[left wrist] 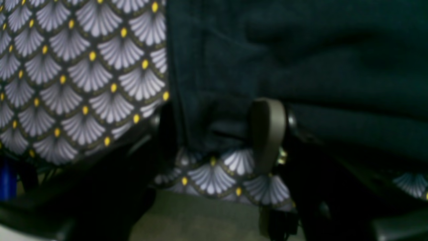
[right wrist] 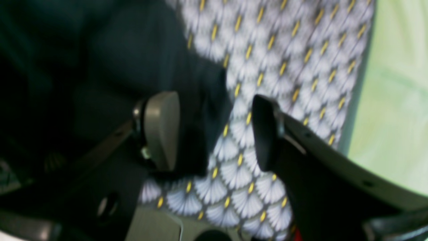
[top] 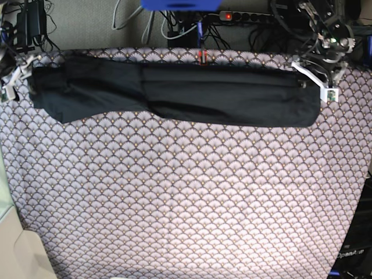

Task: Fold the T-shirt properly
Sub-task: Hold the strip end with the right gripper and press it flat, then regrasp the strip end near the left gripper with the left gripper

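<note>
Left end effector (left wrist: 214, 134): my jaws stand wide at the shirt's end, one grey pad (left wrist: 267, 134) hanging above the cloth and the other dark and hard to make out; nothing is pinched between them.
Right end effector (right wrist: 214, 130): jaws spread wide high above the shirt's other end, its edge lying below the gap, not gripped.
Plain black soft cotton T-shirt (top: 174, 90): lies as a long narrow band along the far edge of the worktop, already folded lengthwise by the look of it.
Why here: I judge that I sit at each end to take both ends and fold the band across.
Arm pose: both wrists are raised over the worktop, reaching inward from opposite sides.
Scallop-patterned purple-white tablecloth (top: 186, 197): covers the worktop beneath the shirt.
</note>
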Robot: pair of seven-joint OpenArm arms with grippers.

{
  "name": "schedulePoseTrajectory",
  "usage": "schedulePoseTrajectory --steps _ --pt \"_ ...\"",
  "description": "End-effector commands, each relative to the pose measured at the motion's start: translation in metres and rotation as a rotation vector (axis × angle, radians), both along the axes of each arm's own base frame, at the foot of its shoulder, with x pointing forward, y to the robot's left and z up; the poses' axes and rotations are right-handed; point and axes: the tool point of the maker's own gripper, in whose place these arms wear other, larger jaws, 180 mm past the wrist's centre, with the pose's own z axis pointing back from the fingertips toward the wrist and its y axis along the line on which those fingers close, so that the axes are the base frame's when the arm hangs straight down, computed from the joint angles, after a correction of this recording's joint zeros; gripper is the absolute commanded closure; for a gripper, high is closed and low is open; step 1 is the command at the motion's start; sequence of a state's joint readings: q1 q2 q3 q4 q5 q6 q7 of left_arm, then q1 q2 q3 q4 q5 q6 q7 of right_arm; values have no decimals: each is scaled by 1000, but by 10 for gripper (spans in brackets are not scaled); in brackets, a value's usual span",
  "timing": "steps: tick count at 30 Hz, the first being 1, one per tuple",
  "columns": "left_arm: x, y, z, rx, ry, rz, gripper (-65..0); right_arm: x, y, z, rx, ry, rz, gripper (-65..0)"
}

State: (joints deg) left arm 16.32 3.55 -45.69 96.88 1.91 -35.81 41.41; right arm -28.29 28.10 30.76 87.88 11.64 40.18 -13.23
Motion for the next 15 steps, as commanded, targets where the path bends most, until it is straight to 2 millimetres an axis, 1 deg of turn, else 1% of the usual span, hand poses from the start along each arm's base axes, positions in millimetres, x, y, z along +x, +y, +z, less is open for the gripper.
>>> schedulePoseTrajectory --steps 1,4,6,9,10,15 --pt "6 3 11 14 -41 -3 -331 5 -8 13 -22 -33 2 -360" --pt "7 3 12 15 -43 -3 -331 6 -8 13 -19 -36 1 -360" --pt "7 4 12 17 -45 -4 -331 15 -6 17 -13 -60 0 -360" --pt "10 5 16 25 -56 -6 -331 16 -9 9 11 -56 -30 -360" --pt "11 6 19 31 -63 -8 -331 19 -10 8 15 -61 -36 -361" --pt "19 7 38 67 -105 -16 -332 26 -1 -9 57 -34 -29 -361"
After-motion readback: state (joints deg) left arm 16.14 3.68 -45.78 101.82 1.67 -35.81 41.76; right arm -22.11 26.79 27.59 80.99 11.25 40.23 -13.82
